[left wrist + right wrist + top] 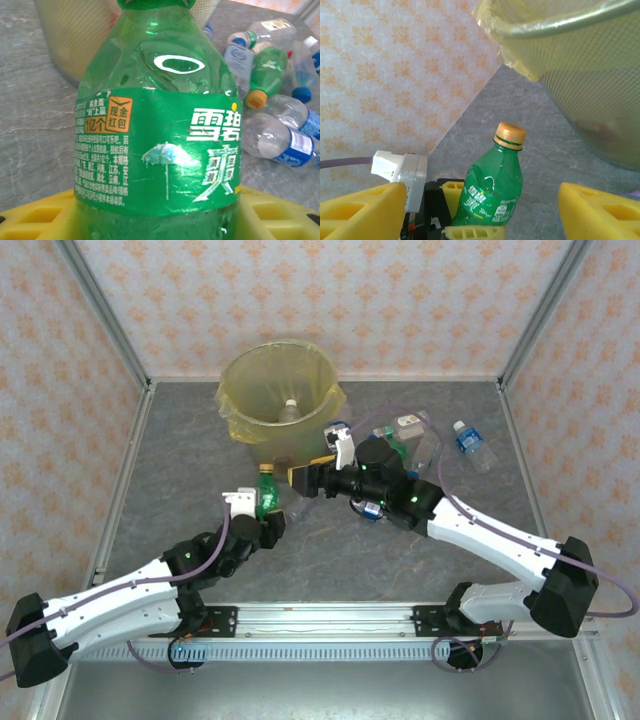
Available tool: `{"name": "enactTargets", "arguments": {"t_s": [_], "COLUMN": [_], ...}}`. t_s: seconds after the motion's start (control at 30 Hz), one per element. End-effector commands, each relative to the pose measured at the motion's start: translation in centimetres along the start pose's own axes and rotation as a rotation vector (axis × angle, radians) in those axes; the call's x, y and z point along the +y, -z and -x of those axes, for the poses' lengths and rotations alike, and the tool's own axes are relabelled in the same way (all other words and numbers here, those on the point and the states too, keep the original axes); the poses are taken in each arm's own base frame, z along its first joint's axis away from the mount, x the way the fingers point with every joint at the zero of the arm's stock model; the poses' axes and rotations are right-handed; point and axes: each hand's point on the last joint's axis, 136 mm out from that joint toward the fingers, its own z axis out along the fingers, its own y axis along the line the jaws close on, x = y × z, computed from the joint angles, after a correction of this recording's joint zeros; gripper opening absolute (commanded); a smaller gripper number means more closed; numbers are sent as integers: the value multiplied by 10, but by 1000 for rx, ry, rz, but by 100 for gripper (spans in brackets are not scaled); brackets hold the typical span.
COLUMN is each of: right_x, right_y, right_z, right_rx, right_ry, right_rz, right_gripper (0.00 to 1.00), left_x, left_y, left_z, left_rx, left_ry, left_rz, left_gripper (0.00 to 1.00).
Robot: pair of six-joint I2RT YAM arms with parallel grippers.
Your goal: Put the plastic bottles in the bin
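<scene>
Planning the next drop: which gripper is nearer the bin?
Right. The right gripper hangs open just in front of the bin; the left gripper, shut on a green bottle, sits further back toward the near edge.

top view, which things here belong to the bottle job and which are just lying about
Belong to the job:
- green bottle, held in the left gripper
- bin
- bottle inside the bin
- pile of bottles right of the bin
- lone blue-labelled bottle, far right

Not part of it:
- purple cables
- metal rail at the near edge
</scene>
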Motion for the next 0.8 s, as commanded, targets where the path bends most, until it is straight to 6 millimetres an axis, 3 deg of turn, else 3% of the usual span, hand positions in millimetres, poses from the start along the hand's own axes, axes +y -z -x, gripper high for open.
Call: {"name": "enactTargets", "arguments": {"t_s": [0.0, 0.43, 0.77], "right_x": [10, -8, -19], "right_y": [-5, -24, -25], "right_z": [-2, -14, -13], "right_rx": [41, 84, 69], "right_ry": [-3, -51, -61], "right_rz": [33, -31, -80], "right_gripper": [77, 72, 66], "left_x": [-8, -44, -57], "left_y": [3, 12, 17], "left_z": [3, -5, -5], "left_rx": [-43, -48, -66], "left_ry": [-55, -119, -134], "left_rz": [-28, -145, -181], "left_gripper": [59, 59, 59]}}
